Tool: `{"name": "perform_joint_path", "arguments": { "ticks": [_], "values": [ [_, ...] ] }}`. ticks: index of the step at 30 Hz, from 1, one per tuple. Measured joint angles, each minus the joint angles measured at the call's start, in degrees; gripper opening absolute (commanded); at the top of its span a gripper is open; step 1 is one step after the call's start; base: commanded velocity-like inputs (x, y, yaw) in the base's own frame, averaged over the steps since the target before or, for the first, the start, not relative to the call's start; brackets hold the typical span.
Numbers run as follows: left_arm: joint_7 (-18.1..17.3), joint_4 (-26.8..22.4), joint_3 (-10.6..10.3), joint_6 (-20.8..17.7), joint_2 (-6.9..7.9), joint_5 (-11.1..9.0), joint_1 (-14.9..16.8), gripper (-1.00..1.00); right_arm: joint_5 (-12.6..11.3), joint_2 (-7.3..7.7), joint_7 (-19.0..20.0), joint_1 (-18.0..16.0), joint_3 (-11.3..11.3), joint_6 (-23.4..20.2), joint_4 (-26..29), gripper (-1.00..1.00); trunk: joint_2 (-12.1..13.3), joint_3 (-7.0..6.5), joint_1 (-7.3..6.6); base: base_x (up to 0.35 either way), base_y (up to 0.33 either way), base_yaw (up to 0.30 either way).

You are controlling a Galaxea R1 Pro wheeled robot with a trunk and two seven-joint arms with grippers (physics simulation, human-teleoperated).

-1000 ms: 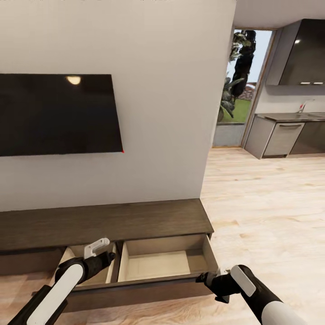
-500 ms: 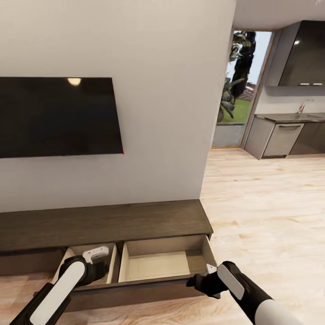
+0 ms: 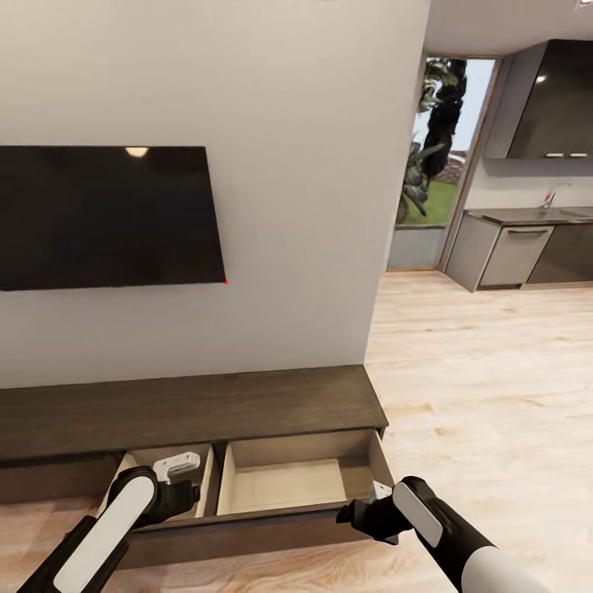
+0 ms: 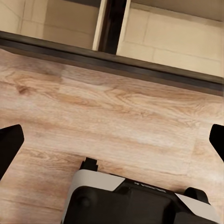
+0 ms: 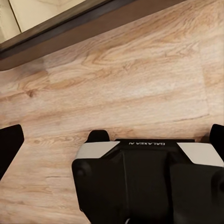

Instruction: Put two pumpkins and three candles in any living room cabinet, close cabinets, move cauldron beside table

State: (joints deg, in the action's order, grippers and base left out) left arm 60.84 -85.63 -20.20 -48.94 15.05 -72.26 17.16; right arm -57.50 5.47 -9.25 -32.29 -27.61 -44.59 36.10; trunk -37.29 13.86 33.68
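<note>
The cabinet [image 3: 189,408] is a long low dark brown unit against the wall, with one wide drawer pulled out. Its two pale compartments [image 3: 284,482] look bare; my left arm covers part of the left one. My left gripper [image 3: 183,492] hangs over the drawer's left part and is open, its fingertips [image 4: 9,142] wide apart above the floor and the drawer front [image 4: 140,70]. My right gripper [image 3: 356,517] sits at the right end of the drawer front, also open, with its dark fingertips [image 5: 10,142] spread. The pumpkins, candles and cauldron are out of view.
A black TV [image 3: 107,216] hangs on the wall above the cabinet. Light wood floor [image 3: 486,371] runs to the right toward a kitchen with dark cupboards [image 3: 552,99] and a glazed door [image 3: 436,156]. My own base [image 4: 135,200] is under both grippers.
The view has tilted up slightly. My left gripper has dropped lower over the drawer. My right gripper has slid left along the drawer front.
</note>
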Motion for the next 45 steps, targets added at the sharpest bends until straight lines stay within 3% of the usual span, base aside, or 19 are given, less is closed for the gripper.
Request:
{"name": "perform_joint_path", "arguments": {
  "ticks": [10, 26, 45],
  "values": [
    [0.0, 0.0, 0.0, 0.0, 0.02, 0.0, 0.0, 1.00, 0.0, -0.01, 0.0, 0.0, 0.0, 0.1, 0.0, 1.00, 4.0, -1.80, -2.20, 0.000, 0.000, 0.000],
    [-0.1, -0.4, -0.1, 0.0, -0.75, 0.0, 0.0, 1.00, 0.0, -0.47, 0.0, 0.0, 0.0, 0.2, 0.0, 1.00, 4.0, -1.81, -2.19, -0.027, 0.000, 0.009],
    [-0.1, -0.4, -0.1, 0.0, -0.85, 0.0, 0.0, 1.00, 0.1, -1.33, -0.1, 0.0, -0.1, 0.2, 0.0, 1.00, 4.0, -2.17, -2.20, -0.120, 0.000, 0.264]
  ]
}}
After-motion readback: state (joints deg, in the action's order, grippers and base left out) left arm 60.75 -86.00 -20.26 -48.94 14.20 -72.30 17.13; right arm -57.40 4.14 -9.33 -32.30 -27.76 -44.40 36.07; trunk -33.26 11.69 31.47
